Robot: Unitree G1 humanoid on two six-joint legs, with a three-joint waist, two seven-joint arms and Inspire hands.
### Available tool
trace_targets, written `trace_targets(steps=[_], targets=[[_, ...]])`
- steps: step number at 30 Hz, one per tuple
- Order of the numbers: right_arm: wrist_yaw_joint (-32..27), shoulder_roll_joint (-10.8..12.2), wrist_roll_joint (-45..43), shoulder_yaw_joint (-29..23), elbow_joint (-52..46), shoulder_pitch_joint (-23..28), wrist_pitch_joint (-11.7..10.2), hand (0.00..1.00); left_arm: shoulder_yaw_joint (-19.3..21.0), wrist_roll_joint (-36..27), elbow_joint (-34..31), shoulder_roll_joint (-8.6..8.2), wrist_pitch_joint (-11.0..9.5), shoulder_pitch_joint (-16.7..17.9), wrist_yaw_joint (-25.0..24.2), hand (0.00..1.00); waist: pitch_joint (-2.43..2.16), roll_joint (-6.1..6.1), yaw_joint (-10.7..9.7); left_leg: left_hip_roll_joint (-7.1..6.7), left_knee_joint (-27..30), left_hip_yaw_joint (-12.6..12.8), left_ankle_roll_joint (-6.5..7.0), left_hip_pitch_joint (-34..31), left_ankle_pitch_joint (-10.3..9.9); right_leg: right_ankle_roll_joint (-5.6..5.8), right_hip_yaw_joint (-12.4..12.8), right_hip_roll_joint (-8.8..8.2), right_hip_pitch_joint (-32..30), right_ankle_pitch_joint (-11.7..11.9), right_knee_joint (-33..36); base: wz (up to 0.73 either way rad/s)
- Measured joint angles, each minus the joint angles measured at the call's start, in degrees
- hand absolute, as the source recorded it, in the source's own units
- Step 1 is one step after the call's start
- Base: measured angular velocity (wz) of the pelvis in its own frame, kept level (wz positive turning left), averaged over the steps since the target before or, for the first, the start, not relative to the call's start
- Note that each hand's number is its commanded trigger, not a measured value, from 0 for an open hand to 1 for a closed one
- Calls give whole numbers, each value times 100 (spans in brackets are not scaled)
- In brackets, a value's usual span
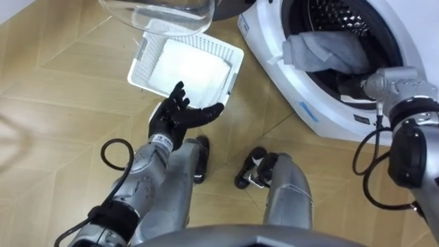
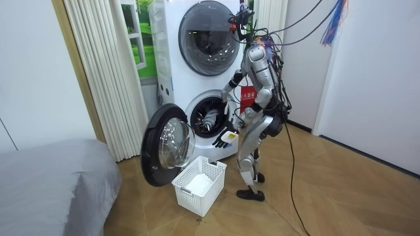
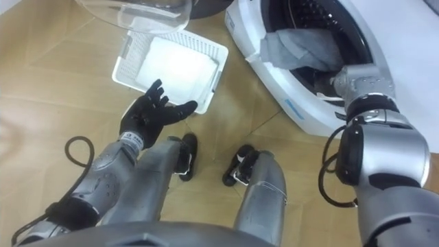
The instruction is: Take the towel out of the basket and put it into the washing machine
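Left eye view | grey towel (image 1: 328,49) lodged in drum (image 1: 343,17) mouth | right hand hidden there, grip cannot be told | left hand (image 1: 180,113) spread, empty | white basket empty

Grey towel (image 1: 326,49) crumpled inside open white washing machine (image 1: 265,31)

Light wood parquet floor (image 2: 341,196), planks laid in a zigzag, evenly lit. Plain white walls (image 2: 374,78); a pleated cream curtain (image 2: 98,72) hangs to the floor on the room view's left, with a pane of green scenery (image 2: 141,39) just beside it. Bed with grey cover (image 2: 46,183) in the lower left corner.
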Motion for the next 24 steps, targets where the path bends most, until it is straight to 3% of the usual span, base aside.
trace_targets(steps=[4,15,24], targets=[[-133,0,57,-1,-3,5,-137,0,-58,8,1,2,-98,-8,0,0,1,3,-15,-23,-14,-13,21,1,6,26,18,-1,12,3,-19,4],[-155,19,464,-206,-13,5,-291,0,-95,230,14,24,-98,-147,-142,0,8,16,-24,-10,-69,1,48,14,3,69,30,31,39,31,-69,0],[28,25,481,-204,-20,5,-488,0,-115,228,75,21,-100,-279,-151,0,5,150,-3,56,-201,49,94,31,27,108,34,143,90,177,-336,-5]])
